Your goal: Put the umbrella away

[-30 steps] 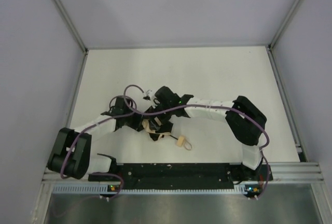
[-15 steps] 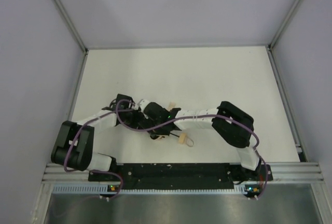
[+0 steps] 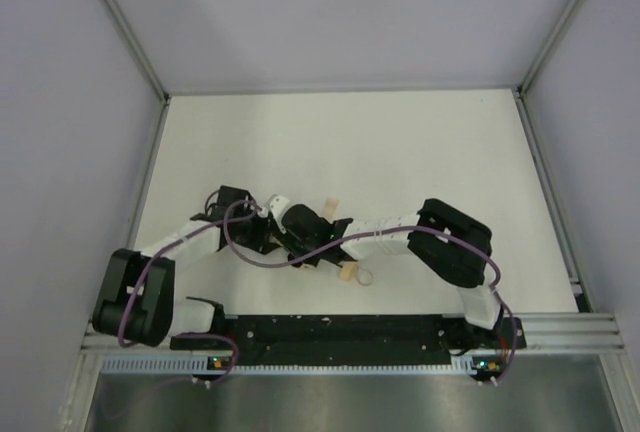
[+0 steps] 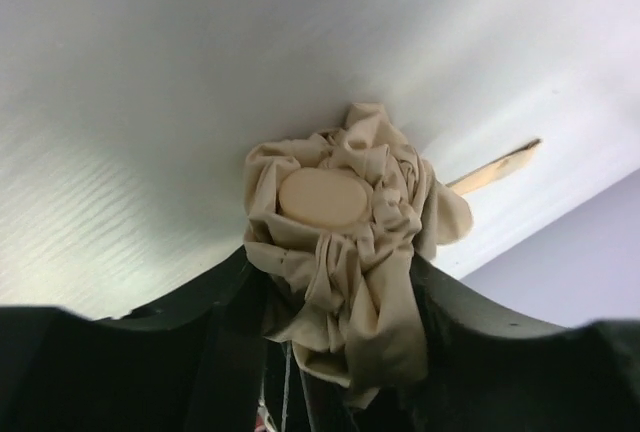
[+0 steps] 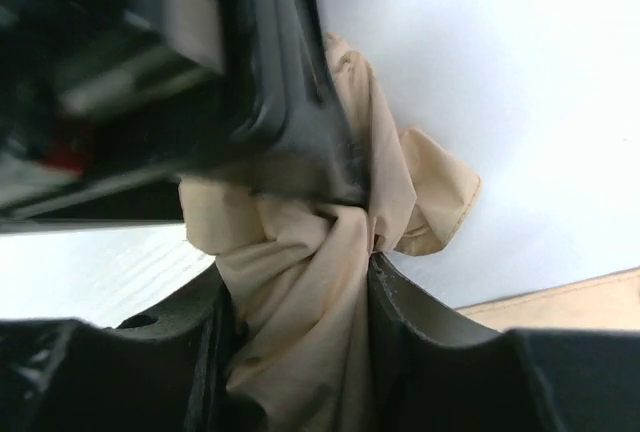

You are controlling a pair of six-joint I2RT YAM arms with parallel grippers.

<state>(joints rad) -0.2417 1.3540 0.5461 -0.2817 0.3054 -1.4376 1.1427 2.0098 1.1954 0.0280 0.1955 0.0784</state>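
Observation:
The umbrella (image 4: 345,242) is a bunched beige canopy with a round tan end cap (image 4: 322,197) facing the left wrist camera. My left gripper (image 4: 335,282) is about half open and opening, with canopy fabric between both black fingers. My right gripper (image 5: 300,292) is shut on another fold of the same fabric (image 5: 300,342), right beside the left gripper's black body (image 5: 260,72). In the top view both grippers (image 3: 255,227) (image 3: 300,227) meet left of centre and hide most of the canopy. The tan handle (image 3: 348,272) with its loop strap (image 3: 366,277) sticks out toward the near edge.
The white table (image 3: 400,142) is boxed in by grey walls with metal frame posts (image 3: 125,27). A black base rail (image 3: 340,330) runs along the near edge. A tan strap end (image 3: 330,204) pokes out behind the grippers. Purple cables (image 3: 250,252) loop over both arms.
My right gripper has closed from wide open onto the canopy fabric and drawn in beside the left gripper. The left gripper has begun to open. The handle shifted slightly.

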